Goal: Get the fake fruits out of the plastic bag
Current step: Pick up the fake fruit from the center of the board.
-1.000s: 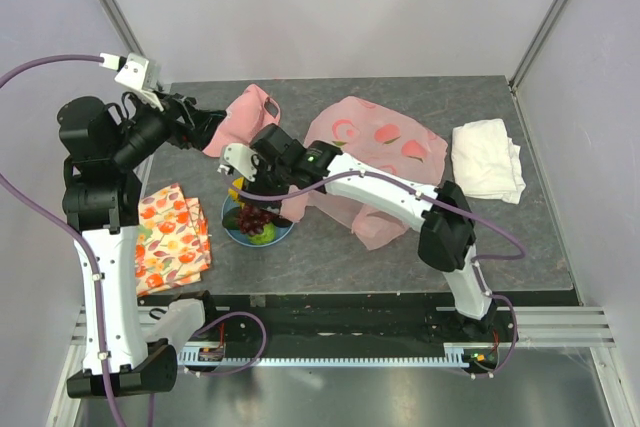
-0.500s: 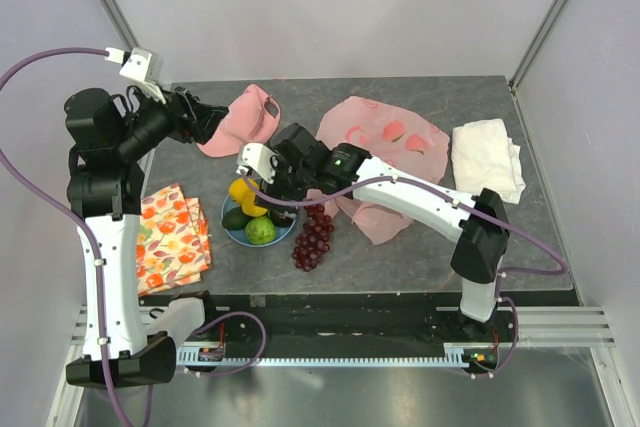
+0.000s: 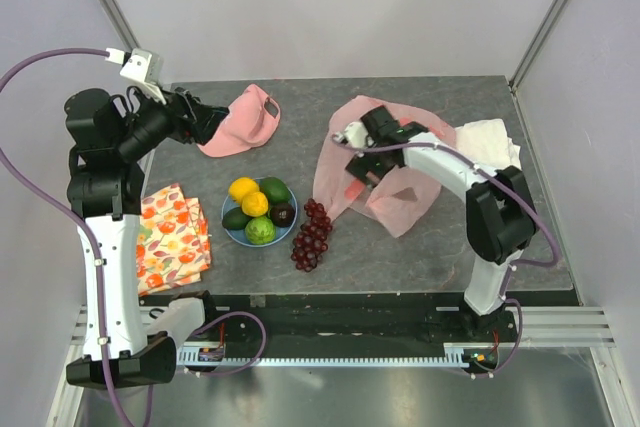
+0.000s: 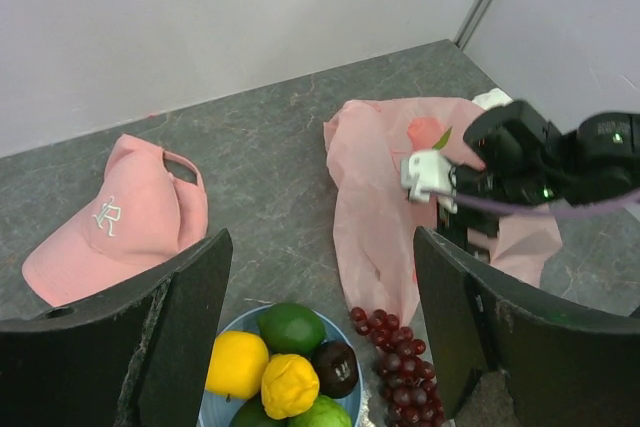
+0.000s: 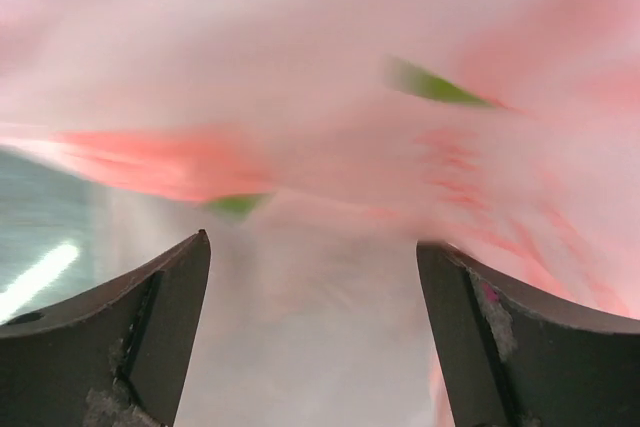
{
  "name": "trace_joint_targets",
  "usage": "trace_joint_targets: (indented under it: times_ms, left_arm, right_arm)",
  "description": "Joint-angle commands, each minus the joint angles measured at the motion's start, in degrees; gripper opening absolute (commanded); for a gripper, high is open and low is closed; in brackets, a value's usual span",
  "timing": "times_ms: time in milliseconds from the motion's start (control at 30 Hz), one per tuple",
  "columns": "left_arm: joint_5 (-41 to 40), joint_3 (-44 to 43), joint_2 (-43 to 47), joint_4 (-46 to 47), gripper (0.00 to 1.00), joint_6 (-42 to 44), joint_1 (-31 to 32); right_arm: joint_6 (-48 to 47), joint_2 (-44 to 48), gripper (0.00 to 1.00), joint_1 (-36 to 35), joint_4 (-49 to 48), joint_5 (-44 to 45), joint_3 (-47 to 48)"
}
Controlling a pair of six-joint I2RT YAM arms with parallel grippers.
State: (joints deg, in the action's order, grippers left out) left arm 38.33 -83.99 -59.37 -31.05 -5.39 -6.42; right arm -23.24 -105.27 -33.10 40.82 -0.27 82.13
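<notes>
Grey table [image 3: 420, 257] with pink cap [image 3: 240, 122], plastic bag [image 3: 332, 172], blue plate [image 3: 231, 235], grape bunch [image 3: 312, 235], white cloth [image 3: 497, 142], patterned napkins [image 3: 170, 237]

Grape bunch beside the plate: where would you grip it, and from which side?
Across its short width near the middle, coming straight down. The grape bunch lies flat and elongated on the table, and the blue plate sits close beside it, so a sideways approach looks crowded.

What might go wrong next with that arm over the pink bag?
The right gripper hangs open close over the thin bag, so it may pinch only film and drag it. The grapes lie on the table beside the plate, near the bag's edge; a dragged bag might scatter them.
</notes>
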Motion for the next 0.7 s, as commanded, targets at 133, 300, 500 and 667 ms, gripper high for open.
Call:
trace_joint_targets:
  times_ms: [133,300,500,667]
  left_arm:
    - [2.9,0.1,-1.5,3.4,0.8,-3.0,-0.4]
    - [2.9,0.2,-1.7,3.5,0.8,-3.3,-0.4]
    - [3.1,0.8,-1.4,3.5,0.8,-3.0,-0.4]
    - [3.0,1.1,-1.7,3.4,0.8,-2.8,-0.7]
  right_arm:
    - [-2.4,3.5,0.86,9.1,1.6,-5.5,10.6]
    - [-6.8,12.7,0.91,-0.5,4.6,-15.7,8.9]
    - [-24.1,18.4,0.94,-9.2,10.1,-26.7,-3.0]
    - [-37.4,16.9,0.95,-16.8,10.0,-27.0,-7.1]
